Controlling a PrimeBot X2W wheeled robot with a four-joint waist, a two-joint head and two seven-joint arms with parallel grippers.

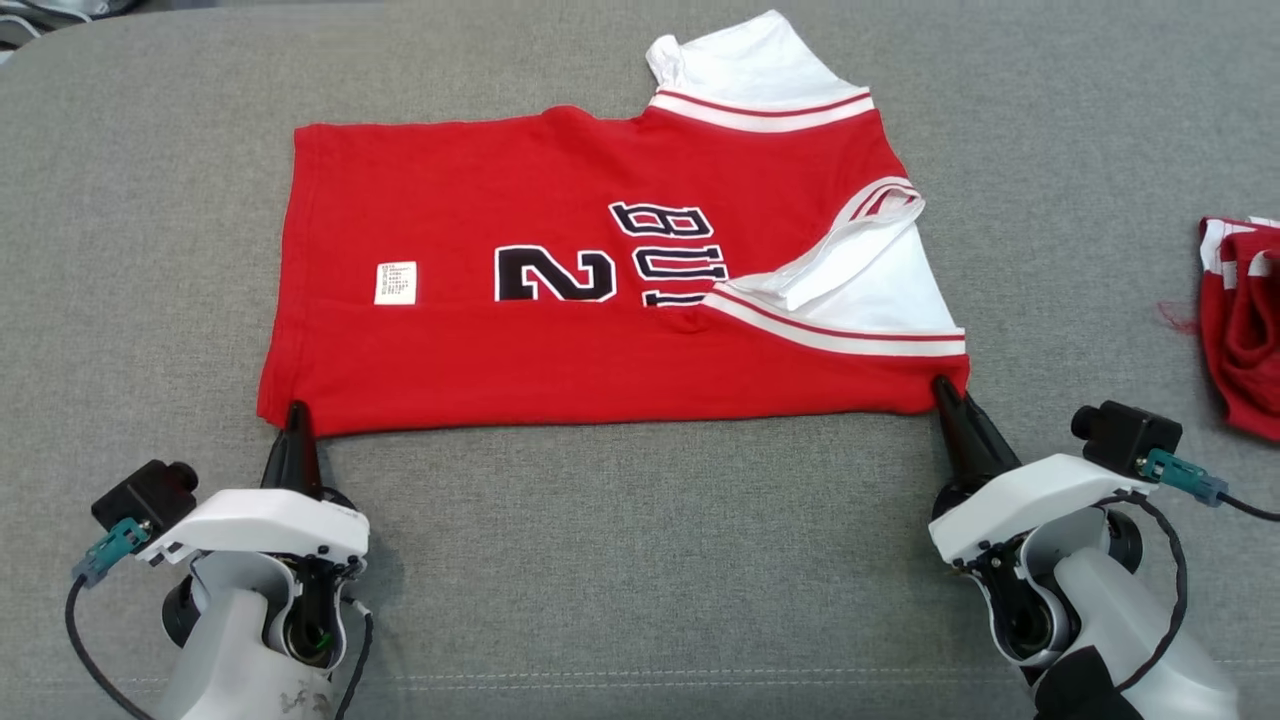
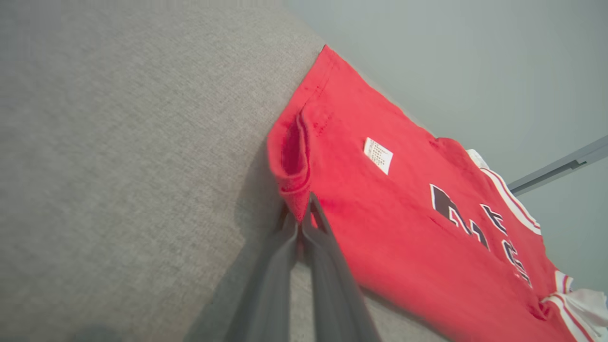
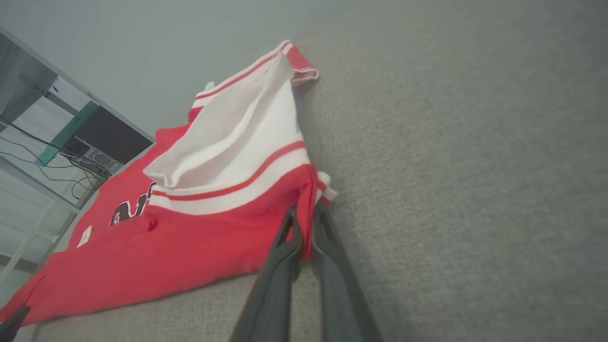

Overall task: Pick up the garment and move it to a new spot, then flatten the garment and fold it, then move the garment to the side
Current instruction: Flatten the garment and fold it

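Left pincer (image 1: 296,408) and right pincer (image 1: 942,385) clamp the garment (image 1: 450,200); another red cloth (image 1: 1245,320) is cropped.

The jersey (image 1: 600,340) lies partly folded on the tabletop (image 1: 640,560), with its hem turned to the robot's left and its sleeves to the right. Its near left corner is pinched by the left claw (image 1: 296,410), and its near right corner by the right claw (image 1: 942,388). A care label (image 1: 395,283) is set on the jersey near the hem. A second crumpled garment (image 1: 1245,320) is laid well to the jersey's right, apart from it.
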